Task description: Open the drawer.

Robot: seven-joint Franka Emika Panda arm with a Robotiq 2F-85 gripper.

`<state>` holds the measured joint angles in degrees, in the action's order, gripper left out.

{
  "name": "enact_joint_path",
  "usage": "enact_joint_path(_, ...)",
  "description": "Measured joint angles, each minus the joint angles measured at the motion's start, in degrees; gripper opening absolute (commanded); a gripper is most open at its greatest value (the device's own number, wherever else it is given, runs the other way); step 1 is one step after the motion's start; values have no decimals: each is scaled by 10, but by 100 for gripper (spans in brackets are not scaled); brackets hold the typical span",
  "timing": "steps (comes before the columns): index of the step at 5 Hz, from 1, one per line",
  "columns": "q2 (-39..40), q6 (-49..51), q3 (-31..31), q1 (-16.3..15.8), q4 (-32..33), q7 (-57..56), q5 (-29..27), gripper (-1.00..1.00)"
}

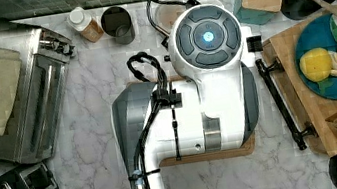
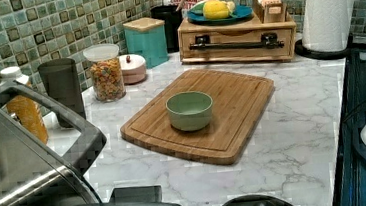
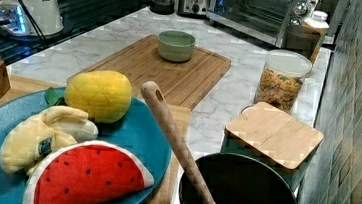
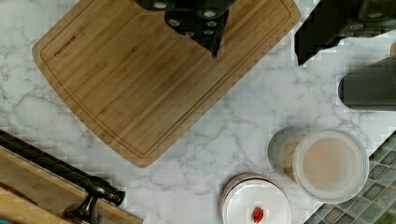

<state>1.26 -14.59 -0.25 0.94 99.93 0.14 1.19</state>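
The drawer (image 2: 236,43) sits shut in its wooden box by the backsplash, a blue plate (image 2: 219,15) of toy fruit on top. A green bowl (image 2: 189,110) rests empty on the cutting board (image 2: 241,98); a lidded jar (image 2: 106,72) holds coloured cereal; the gripper is partly open.

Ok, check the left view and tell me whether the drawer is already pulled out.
No: in the left view the drawer sits flush in its wooden box, with its black bar handle close against the front.

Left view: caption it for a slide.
Green bowl on a cutting board; closed drawer with black handle behind it.
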Motion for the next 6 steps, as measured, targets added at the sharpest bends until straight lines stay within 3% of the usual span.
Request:
enact_joint_path(3,11,4,0,0,7,-6,0,100)
enact_joint_path(5,-12,-16,0,5,67,-240,27,100)
enact_joint_path(6,-55,-107,-6,5,143,-366,33,100)
